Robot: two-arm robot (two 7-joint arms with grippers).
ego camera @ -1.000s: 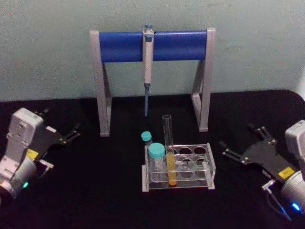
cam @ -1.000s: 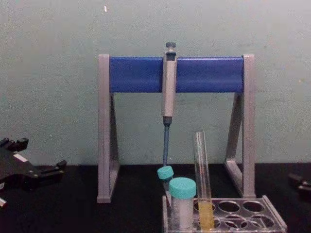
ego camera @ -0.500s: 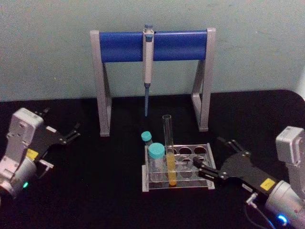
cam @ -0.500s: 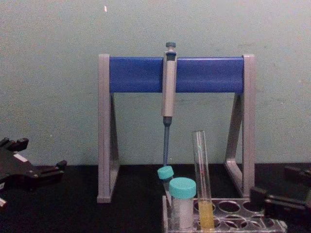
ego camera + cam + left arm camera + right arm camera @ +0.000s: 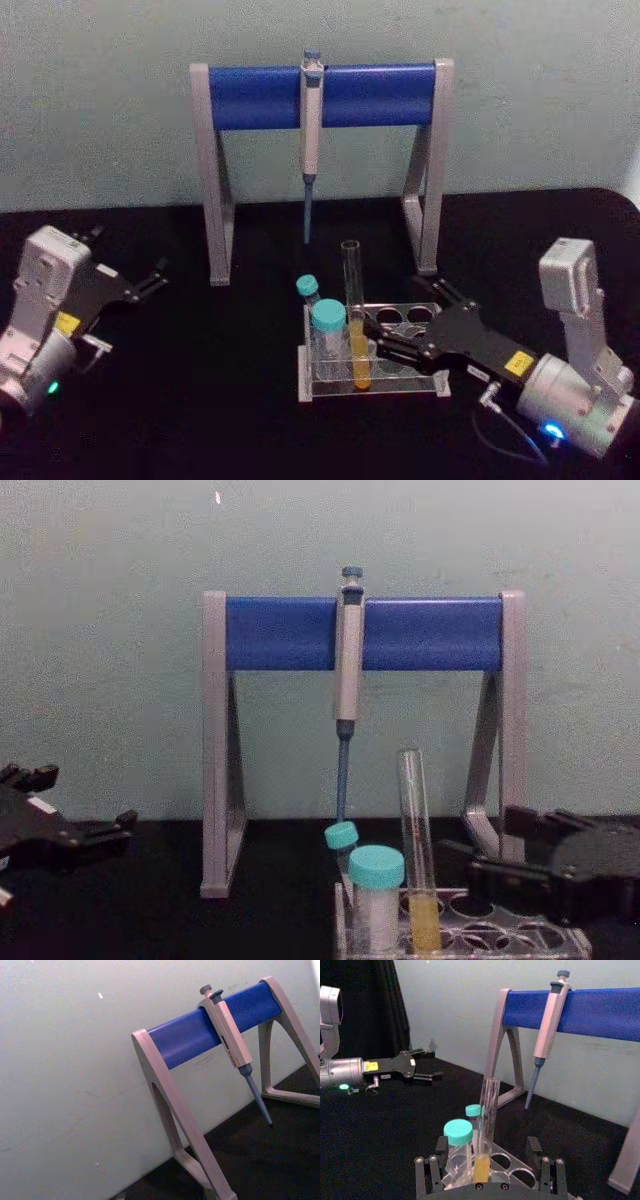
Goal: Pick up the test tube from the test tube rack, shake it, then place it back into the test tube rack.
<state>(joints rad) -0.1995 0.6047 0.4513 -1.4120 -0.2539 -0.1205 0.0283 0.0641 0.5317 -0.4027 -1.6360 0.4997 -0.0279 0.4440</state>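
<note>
1. Status: early. Nothing has been lifted, so pick, shake and return are all left to do.
2. The right gripper (image 5: 396, 315) is at the approach stage. It sits low over the test tube rack (image 5: 400, 383), on the end nearest its own arm, with jaws spread wide and nothing held.
3. The test tube (image 5: 351, 290) stands upright in a rack hole toward the end farthest from that gripper, with yellow liquid (image 5: 360, 365) in its lower part. It is just ahead of the fingertips. In the right wrist view it lines up with the middle of the gap between the fingers (image 5: 548, 1172). No contact that I can see.
4. The big teal-capped tube (image 5: 328, 335) is just past the test tube along the approach line, right beside it. The small teal-capped tube (image 5: 307, 290) is farther past it. My read is that one finger may clip the big cap if the gripper overshoots.
5. The left gripper (image 5: 434, 1063) is parked well apart on the far side of the rack from the right one, jaws open and empty.
6. The pipette (image 5: 311, 120) hangs on the pipette stand (image 5: 260, 97), beyond the rack and off the approach line. It is not in the way.
7. Remaining, as I judge it: a short advance, close on the bare glass above the rack plate, lift straight up, shake, then reseat the tube in a hole.
</note>
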